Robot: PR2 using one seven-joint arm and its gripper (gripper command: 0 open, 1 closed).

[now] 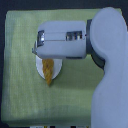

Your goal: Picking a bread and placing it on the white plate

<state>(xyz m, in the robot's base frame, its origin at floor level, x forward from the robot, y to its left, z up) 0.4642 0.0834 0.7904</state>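
The bread (49, 71), a long golden-brown loaf, lies on the white plate (40, 70), its lower tip sticking out past the plate's rim. The robot's white arm reaches in from the exterior view's right and covers the plate's upper part and the top of the loaf. The gripper (36, 46) is at the arm's left end, above the plate; its fingers are too blurred and hidden to tell whether they are open or shut.
A pale green cloth (20, 90) covers the table. The bulky white arm (107, 75) fills the exterior view's right side. A dark strip runs along the bottom edge below the cloth.
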